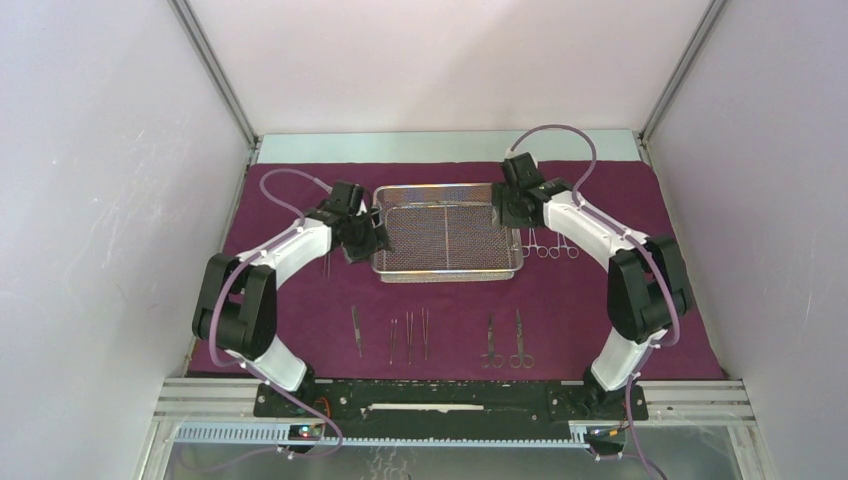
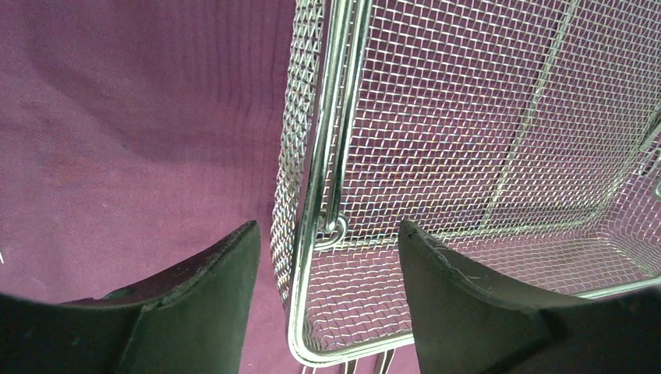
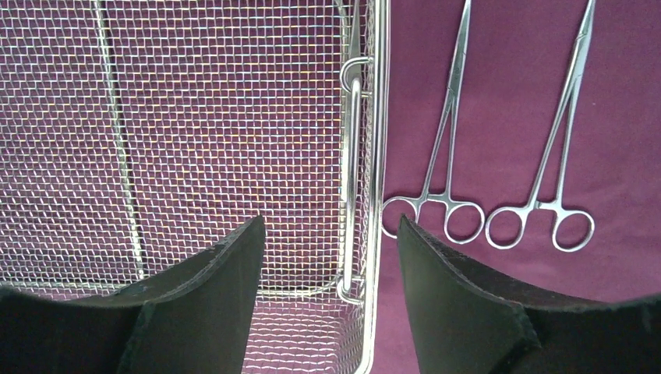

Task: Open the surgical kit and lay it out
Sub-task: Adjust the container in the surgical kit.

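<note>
Left tool (image 2: 327, 234) and right tool (image 3: 331, 226) straddle one tray (image 1: 447, 272).

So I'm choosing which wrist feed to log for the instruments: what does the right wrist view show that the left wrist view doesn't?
Only the right wrist view shows ring-handled clamps: two of them lying on the cloth just outside the tray. Only the left wrist view shows a broad bare stretch of cloth beside the tray. Both show the tray's bare mesh floor, a side wall with a wire handle, and fingers straddling that wall: the left end effector and right end effector are open.
</note>
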Robot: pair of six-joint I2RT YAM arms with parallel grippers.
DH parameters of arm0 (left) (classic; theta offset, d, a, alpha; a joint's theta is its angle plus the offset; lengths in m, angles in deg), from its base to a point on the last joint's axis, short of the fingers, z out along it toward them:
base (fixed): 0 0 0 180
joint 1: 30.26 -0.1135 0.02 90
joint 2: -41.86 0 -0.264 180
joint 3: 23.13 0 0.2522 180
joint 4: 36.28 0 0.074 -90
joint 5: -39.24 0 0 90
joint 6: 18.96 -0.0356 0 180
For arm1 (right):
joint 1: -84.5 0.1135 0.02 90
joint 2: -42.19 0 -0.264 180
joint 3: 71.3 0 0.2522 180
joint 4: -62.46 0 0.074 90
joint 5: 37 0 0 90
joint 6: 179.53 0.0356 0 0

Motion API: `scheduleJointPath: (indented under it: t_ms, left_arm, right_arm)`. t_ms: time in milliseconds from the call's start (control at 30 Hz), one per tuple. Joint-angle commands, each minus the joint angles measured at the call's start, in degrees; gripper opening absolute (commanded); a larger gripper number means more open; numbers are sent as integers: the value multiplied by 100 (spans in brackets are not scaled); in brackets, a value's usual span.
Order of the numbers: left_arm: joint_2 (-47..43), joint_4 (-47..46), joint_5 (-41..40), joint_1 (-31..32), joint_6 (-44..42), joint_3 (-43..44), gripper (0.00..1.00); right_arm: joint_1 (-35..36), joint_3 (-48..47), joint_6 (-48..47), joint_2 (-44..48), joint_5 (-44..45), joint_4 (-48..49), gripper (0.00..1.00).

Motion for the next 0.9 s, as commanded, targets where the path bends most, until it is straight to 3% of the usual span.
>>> scheduleJointPath:
  t_ms: [0,400,733,867]
  left_arm:
    - [13,-127,-188,-31,16,221,70]
    - [6,-181,-169,-30,58,126,65]
    - [-56,-220,-87,-31,77,78,64]
    - [-64,-234,-51,-28,94,79,64]
  right_arm:
    - [-116,90,-37,-116,-212,285,70]
    - [-265,238,53,-304,-338,393,58]
    - [-257,233,104,-42,-323,334,20]
    - [-228,218,103,178,-304,282,11]
